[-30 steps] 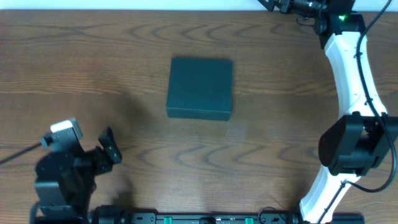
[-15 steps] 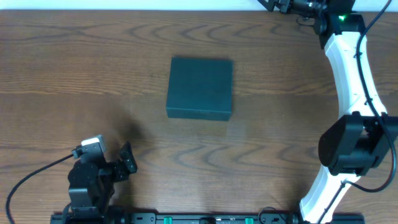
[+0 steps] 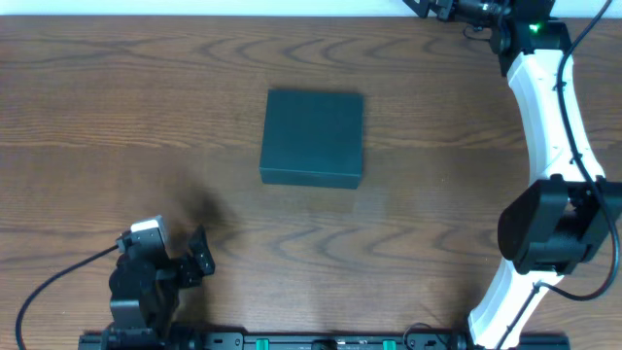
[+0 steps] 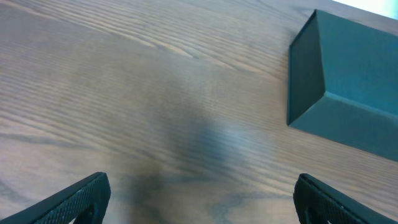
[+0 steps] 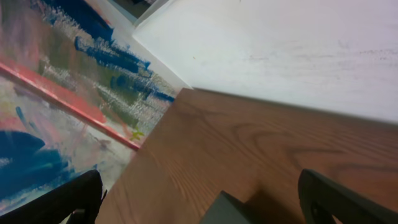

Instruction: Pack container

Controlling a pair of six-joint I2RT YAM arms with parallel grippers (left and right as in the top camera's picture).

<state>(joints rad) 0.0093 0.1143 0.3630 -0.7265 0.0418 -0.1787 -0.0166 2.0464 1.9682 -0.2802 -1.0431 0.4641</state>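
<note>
Wood-grain table (image 3: 97,97); matte dark-teal rectangular cardboard container (image 3: 313,136), lid closed.

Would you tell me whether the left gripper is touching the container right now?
No, the left gripper sits apart from the container, with table surface visible between them.

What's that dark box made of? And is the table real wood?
The box looks like matte cardboard: flat dark teal faces, crisp edges, no shine. The table shows brown wood grain, smooth finish; solid wood or printed laminate, I cannot tell.
</note>
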